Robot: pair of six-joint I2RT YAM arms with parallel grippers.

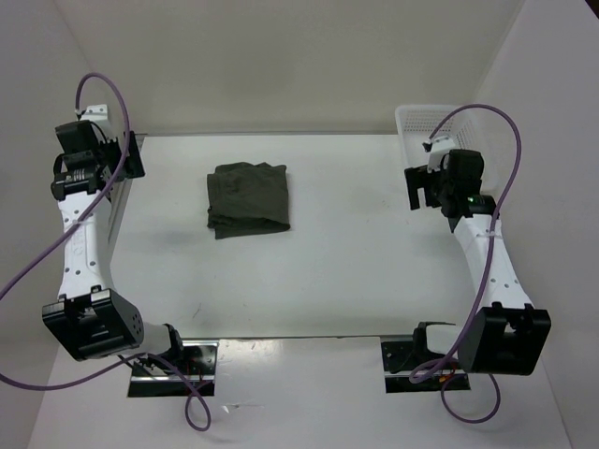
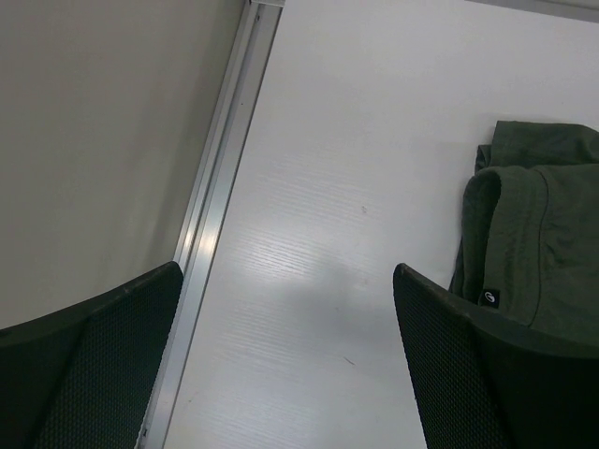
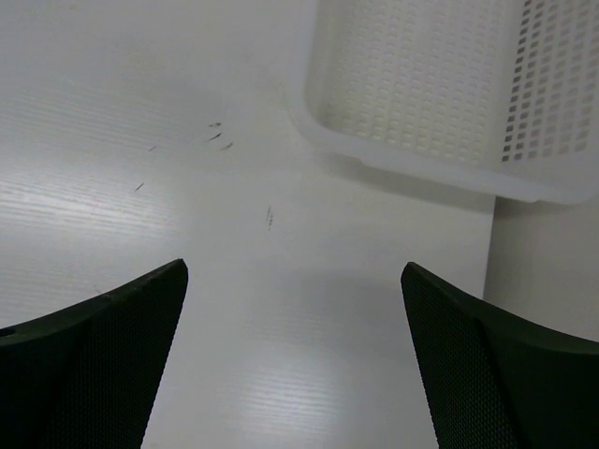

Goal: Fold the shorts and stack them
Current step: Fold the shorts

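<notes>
one pair of shorts [image 1: 248, 199] lies folded into a compact, roughly square bundle on the bench [image 1: 356, 271], left of centre toward the far side. both grippers are spread wide and hold nothing. the left gripper [image 1: 129, 155] hangs near the bench's left edge, beside the bundle but apart from it. the right gripper [image 1: 418, 189] hovers well apart, by the basket [image 1: 409, 122]. folding looks finished, so i judge the step to be settling the stack. any tidying should pinch all layers at the thick rolled edge seen in the left wrist view, lift little, and set down flat without dragging, lest the folds slide open.
</notes>
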